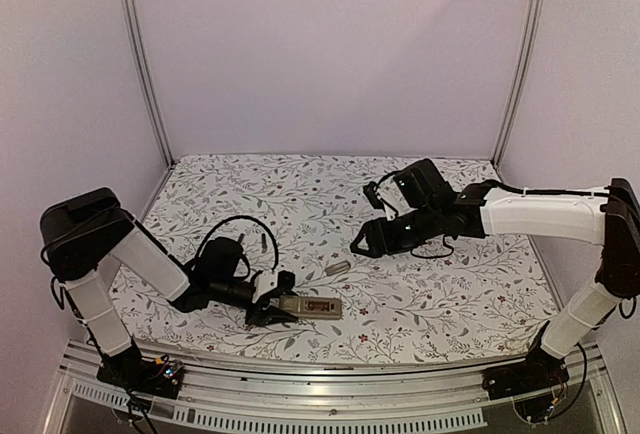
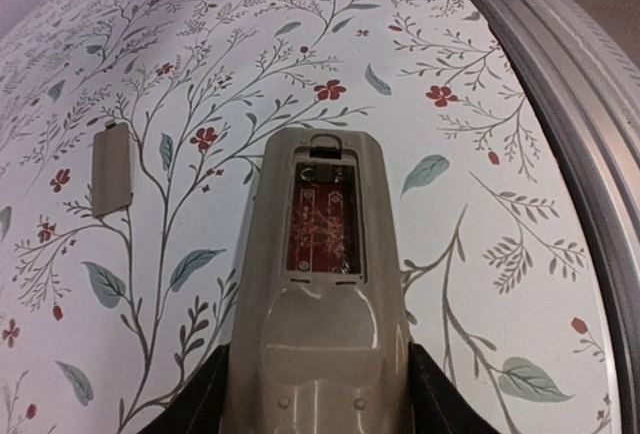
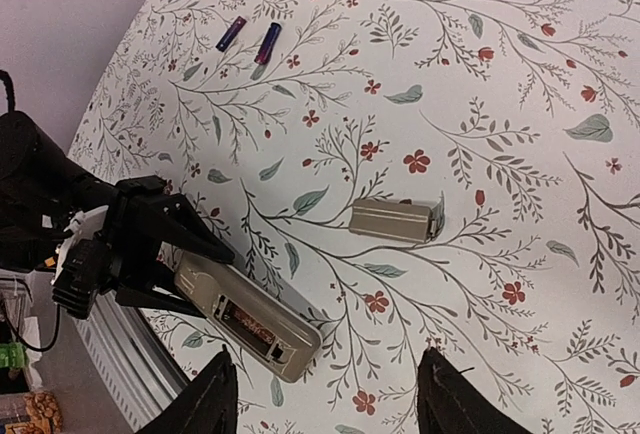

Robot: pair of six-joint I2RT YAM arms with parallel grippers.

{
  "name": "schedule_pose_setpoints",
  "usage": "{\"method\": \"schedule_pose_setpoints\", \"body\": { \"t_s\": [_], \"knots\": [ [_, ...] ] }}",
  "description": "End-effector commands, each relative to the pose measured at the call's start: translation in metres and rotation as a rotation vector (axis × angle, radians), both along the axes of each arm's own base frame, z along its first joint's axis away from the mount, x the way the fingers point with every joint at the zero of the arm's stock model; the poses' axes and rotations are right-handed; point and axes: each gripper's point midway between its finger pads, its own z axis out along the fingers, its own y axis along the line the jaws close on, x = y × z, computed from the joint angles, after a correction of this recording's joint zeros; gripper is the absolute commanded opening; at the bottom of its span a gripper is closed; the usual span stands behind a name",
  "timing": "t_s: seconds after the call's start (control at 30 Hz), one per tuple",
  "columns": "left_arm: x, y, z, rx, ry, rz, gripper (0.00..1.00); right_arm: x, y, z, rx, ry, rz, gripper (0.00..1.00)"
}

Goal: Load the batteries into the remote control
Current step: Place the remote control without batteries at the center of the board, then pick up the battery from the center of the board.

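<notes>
Left pincer (image 1: 274,306) grips remote control (image 1: 312,306), apparently by one end; batteries (image 3: 268,42) close together.

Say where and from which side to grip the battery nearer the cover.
Grip the battery across its middle from straight above, pinching its long sides: it lies flat, and the other battery lies roughly parallel beside it, leaving a narrow gap.

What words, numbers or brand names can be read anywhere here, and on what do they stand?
No text can be read in any view.
remote control: lies back up with its recess open; no lettering shows.
batteries: purple wrappers; any print is too small to read.
grey cover: plain, no marks visible.
tablecloth: only a pattern of flowers and leaves, no writing.
</notes>
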Motion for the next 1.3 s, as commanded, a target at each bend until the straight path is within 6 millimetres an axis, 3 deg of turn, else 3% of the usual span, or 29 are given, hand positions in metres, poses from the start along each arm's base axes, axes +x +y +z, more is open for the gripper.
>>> {"method": "schedule_pose_setpoints", "body": {
  "t_s": [0.0,0.1,0.37,0.43,0.6,0.67,0.87,0.97,1.0,1.07,1.17,1.23,1.27],
  "knots": [
    [0.001,0.002,-0.013,0.039,0.025,0.028,0.03,0.001,-0.005,0.006,-0.002,-0.051,-0.014,0.6],
    [0.004,0.002,-0.014,0.042,0.036,0.045,0.45,0.0,-0.005,0.005,-0.007,-0.051,-0.015,0.61],
    [0.005,0.003,-0.011,0.064,0.003,0.066,0.57,0.004,-0.001,0.01,-0.008,-0.078,0.005,0.63],
    [0.004,0.003,-0.012,0.072,-0.001,0.069,0.74,0.004,0.0,0.012,-0.008,-0.088,0.01,0.64],
    [-0.002,0.001,-0.006,0.064,-0.058,0.026,0.88,0.004,0.001,0.017,0.004,-0.097,0.016,0.64],
    [-0.005,-0.002,0.003,0.05,-0.099,-0.013,0.99,0.004,0.001,0.02,0.008,-0.1,0.013,0.65],
    [0.008,-0.01,0.074,-0.056,-0.068,-0.003,1.0,0.016,0.003,0.042,0.042,-0.178,-0.011,0.67],
    [0.013,-0.001,0.112,-0.082,0.016,0.004,1.0,0.026,0.008,0.055,0.055,-0.231,-0.023,0.67],
    [0.025,0.002,0.125,-0.083,0.051,0.056,1.0,0.031,0.008,0.057,0.048,-0.245,-0.034,0.67],
    [0.056,0.02,0.126,-0.017,0.14,0.247,0.98,0.041,0.008,0.061,0.036,-0.27,-0.07,0.67],
    [0.113,0.064,0.114,0.111,0.133,0.613,0.78,0.054,0.008,0.067,0.032,-0.29,-0.124,0.67],
    [0.141,0.099,0.112,0.183,0.106,0.825,0.66,0.06,0.009,0.069,0.035,-0.292,-0.157,0.67],
    [0.151,0.115,0.111,0.21,0.121,0.914,0.64,0.062,0.01,0.07,0.039,-0.289,-0.164,0.67]
  ]
}}
